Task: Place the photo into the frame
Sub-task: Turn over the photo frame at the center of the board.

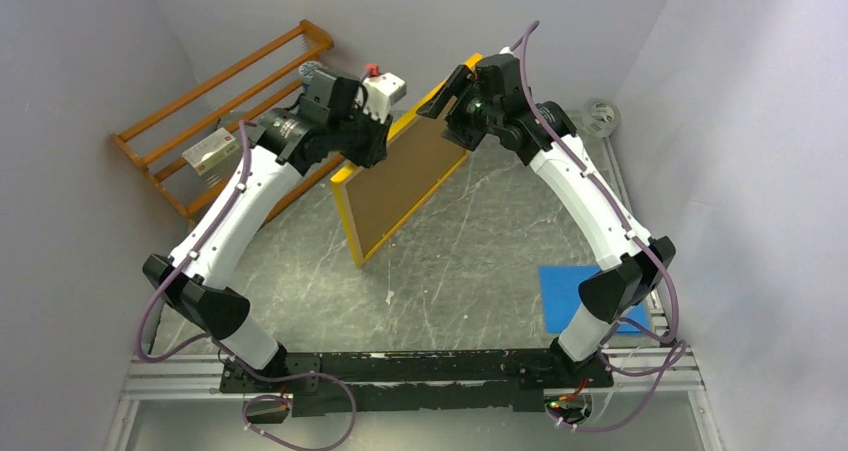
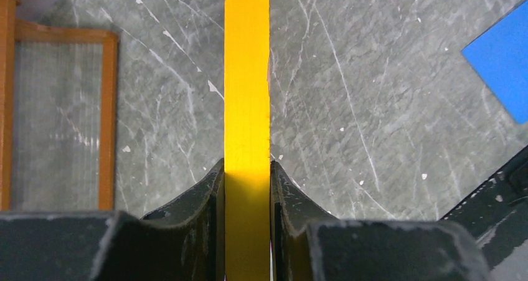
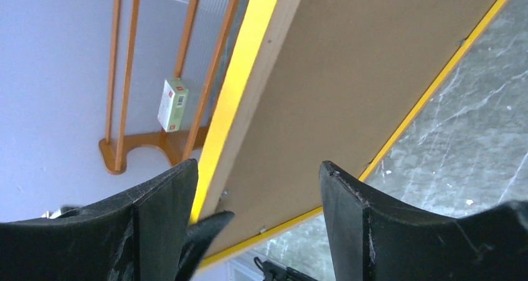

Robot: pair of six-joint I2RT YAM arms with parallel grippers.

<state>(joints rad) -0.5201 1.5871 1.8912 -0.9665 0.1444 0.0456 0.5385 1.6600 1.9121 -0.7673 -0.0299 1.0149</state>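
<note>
grey marbled table (image 1: 470, 271) fills the workspace between plain pale walls. nearest the arm bases, a blue sheet (image 1: 575, 291) lies flat on the right side, well apart from the work. at mid-table the frame (image 1: 400, 186) is held up on edge and tilted, its brown backing board (image 3: 373, 75) facing the right arm. the left gripper (image 2: 247, 175) is clamped across the yellow rim at the upper edge and carries the frame. the right gripper (image 3: 258, 181) is at the far upper corner with its jaws standing apart, one finger on each side of the rim, not gripping. the photo is not visible in any view; it may sit behind the backing board, but this cannot be confirmed. beyond the frame, an orange slatted rack (image 1: 220, 101) stands at the far left wall. procedure for this step, as judged: hold the left clamp firm and square on the rim; seat the right fingers on the rim only, not on the board, before closing; lower the frame flat, backing side up, without dragging its lower corner.
</note>
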